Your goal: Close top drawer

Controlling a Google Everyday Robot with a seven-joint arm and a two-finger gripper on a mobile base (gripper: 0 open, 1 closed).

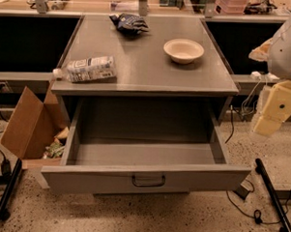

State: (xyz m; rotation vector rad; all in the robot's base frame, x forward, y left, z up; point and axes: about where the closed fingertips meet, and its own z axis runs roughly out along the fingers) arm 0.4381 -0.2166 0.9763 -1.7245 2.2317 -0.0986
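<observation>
The top drawer (pixel 143 178) is pulled far out of the grey cabinet toward me, and its inside looks empty. Its flat grey front has a small dark bar handle (pixel 148 180) at the centre. The lower drawers are hidden behind it. My gripper (pixel 271 114) hangs at the right edge of the view, to the right of the drawer and above the floor, apart from the drawer front. The white arm rises above it to the top right.
On the cabinet top (pixel 147 69) lie a plastic bottle (pixel 87 68) at the front left, a white bowl (pixel 183 50) and a dark chip bag (pixel 130 23) at the back. An open cardboard box (pixel 31 127) stands at the left. Dark bars and cables lie on the floor on both sides.
</observation>
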